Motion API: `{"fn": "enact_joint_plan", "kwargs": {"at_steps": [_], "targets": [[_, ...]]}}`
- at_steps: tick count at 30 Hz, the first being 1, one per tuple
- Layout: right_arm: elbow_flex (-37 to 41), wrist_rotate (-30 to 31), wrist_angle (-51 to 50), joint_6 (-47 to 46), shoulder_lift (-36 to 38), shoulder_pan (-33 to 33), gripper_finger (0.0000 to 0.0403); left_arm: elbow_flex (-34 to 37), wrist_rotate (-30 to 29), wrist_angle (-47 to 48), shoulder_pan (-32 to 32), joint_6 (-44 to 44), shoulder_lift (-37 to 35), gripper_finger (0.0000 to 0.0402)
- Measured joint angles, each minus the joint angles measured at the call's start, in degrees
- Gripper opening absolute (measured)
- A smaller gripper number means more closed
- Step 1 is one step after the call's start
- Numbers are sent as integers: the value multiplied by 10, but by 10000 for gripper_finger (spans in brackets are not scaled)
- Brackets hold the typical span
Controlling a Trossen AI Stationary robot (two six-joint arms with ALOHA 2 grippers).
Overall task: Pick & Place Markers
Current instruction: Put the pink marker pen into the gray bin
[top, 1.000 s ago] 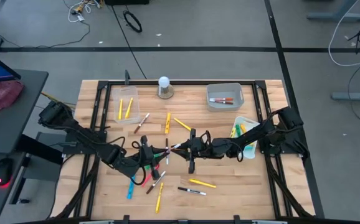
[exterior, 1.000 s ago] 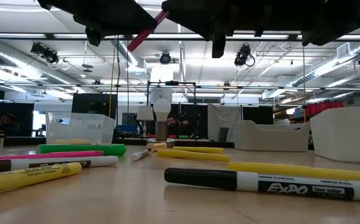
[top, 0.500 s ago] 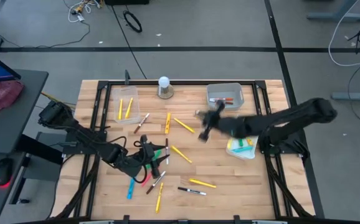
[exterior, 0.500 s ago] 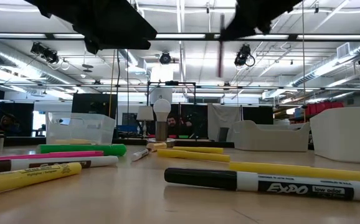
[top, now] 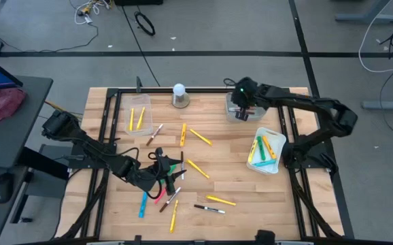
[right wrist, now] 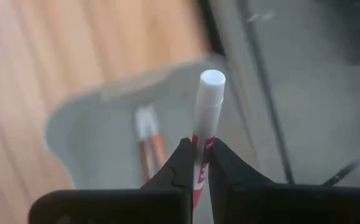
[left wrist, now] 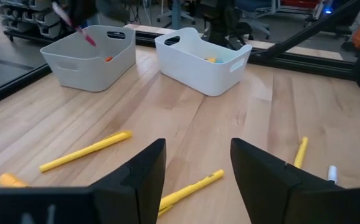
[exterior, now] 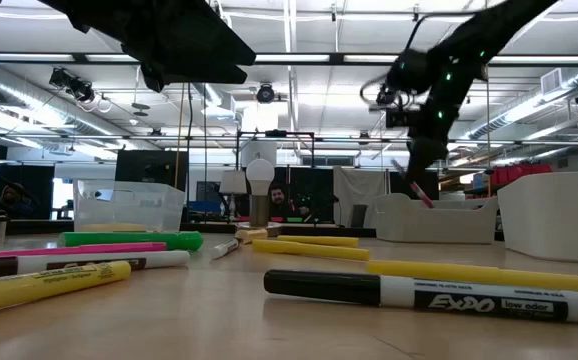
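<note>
My right gripper [top: 240, 107] is over the grey bin [top: 256, 96] at the table's far right, shut on a pink marker [exterior: 416, 188] with a white end [right wrist: 210, 81]. The bin holds a few red-orange markers [right wrist: 149, 144]. My left gripper [top: 166, 170] is open and empty, well above the table's middle left, its fingers [left wrist: 142, 171] wide apart. Around it, several yellow markers [top: 198, 136], a blue one [top: 143, 204] and a black-and-white one [top: 210, 208] lie flat on the wood. My right gripper pinches the pink marker's barrel [right wrist: 199, 163] between its two fingers. The fingers lie along the marker, and its white end sticks out past the fingertips. The marker slants down below the gripper [exterior: 416, 188], lifted clear, above the grey bin.
A white bin [top: 265, 151] with green and yellow markers stands at the right. A clear bin [top: 137, 117] with yellow markers stands at the far left. A white round-topped knob [top: 179, 94] stands at the far edge. A dark frame runs round the table.
My right gripper has gone from the table's middle down and toward the far right, carrying the pink marker, and is now over the grey bin. The marker now points down into the bin.
</note>
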State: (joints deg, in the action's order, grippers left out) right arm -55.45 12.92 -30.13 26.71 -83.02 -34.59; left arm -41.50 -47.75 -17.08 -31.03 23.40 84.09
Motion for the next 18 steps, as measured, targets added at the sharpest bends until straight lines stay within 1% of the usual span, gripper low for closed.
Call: {"fn": "enact_joint_plan", "kwargs": {"at_steps": [2, 4, 9, 15, 18], "targets": [[0, -15, -13, 35, -29, -12, 14, 0, 0, 0, 0, 0, 0, 186], [0, -14, -19, 60, -53, -18, 16, 0, 0, 1, 0, 0, 0, 186], [0, -14, -38, 75, -92, -27, 27, 0, 0, 1, 0, 0, 0, 186], [0, 38, -46, 67, -105, -29, 62, 0, 0, 2, 0, 0, 0, 186], [0, 46, -47, 63, -103, -29, 82, 0, 0, 2, 0, 0, 0, 186]]}}
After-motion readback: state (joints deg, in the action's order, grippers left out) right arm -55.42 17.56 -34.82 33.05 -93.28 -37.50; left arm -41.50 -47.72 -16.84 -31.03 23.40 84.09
